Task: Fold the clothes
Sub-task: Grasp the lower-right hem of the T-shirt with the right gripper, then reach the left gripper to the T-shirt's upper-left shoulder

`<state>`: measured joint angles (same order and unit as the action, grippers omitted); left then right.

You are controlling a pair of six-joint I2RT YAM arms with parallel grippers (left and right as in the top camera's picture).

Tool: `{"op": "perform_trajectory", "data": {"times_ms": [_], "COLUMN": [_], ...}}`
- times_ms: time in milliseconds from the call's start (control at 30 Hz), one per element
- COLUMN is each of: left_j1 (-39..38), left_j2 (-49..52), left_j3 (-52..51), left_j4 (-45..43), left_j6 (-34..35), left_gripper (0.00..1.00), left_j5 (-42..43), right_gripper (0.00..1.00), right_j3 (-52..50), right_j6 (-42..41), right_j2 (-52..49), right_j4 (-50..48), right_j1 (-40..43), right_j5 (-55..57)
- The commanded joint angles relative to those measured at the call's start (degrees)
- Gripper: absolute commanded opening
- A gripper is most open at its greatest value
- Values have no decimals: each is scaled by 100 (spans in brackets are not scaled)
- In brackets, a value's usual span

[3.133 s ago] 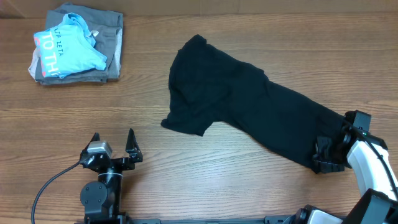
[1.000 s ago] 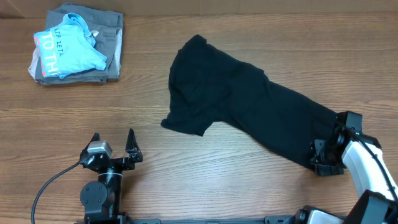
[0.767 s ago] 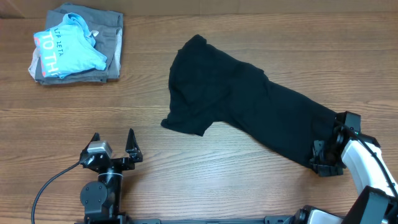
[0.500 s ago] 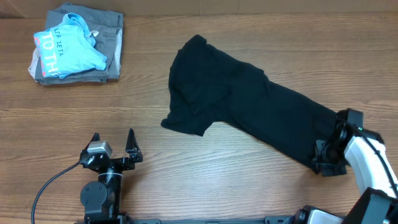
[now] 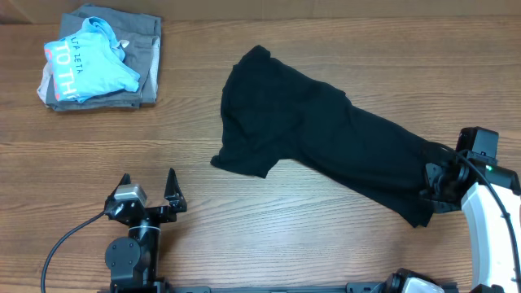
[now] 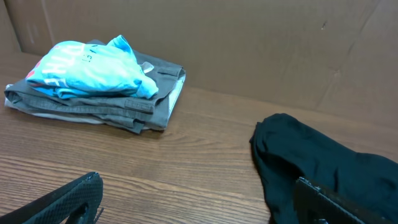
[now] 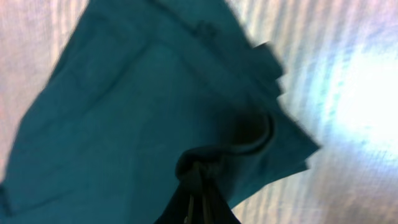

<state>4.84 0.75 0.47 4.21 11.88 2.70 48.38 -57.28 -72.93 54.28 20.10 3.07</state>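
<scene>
right claw [image 5: 434, 181] clamped tight on one end of the black T-shirt [image 5: 317, 134]. wrist view shows the fabric bunched into the closed tips. the rest of the shirt lies rumpled on the wooden table [image 5: 269, 244], stretching away from that claw, forward and to its left. left claw [image 5: 148, 181] has its jaws spread wide and holds nothing, well above the table. the shirt's nearest edge is ahead and right of it, not touching. light blue shirt [image 5: 85, 65] sits on top of a grey folded garment [image 5: 148, 49], well ahead-left of the left claw and far from the right claw.
</scene>
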Motion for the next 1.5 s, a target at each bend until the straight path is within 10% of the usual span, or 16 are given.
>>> {"op": "perform_trajectory", "data": {"times_ms": [0, 700, 967, 1200, 1467], "left_j1": [-31, -33, -37, -37, -90], "left_j2": [-44, -46, -44, 634, 3711], "left_j3": [-20, -20, 197, 1799, 4656], "left_j4": [4, -85, -1211, -457, 1565], "left_j6": [-7, 107, 763, 393, -627], "left_gripper": [100, 100, 100, 100, 100], "left_j5": [-35, 39, 2579, 2573, 3333], "right_gripper": [4, 4, 4, 4, 4], "right_j3": [131, 129, 129, 129, 129], "right_j6": [166, 334, 334, 330, 330], "right_j2": [114, 114, 114, 114, 114], "right_j4": [-87, -258, -273, -280, -282], "right_j1": [-33, -33, -33, -33, -55], "right_j5": [-323, -533, -535, -592, -625]}}
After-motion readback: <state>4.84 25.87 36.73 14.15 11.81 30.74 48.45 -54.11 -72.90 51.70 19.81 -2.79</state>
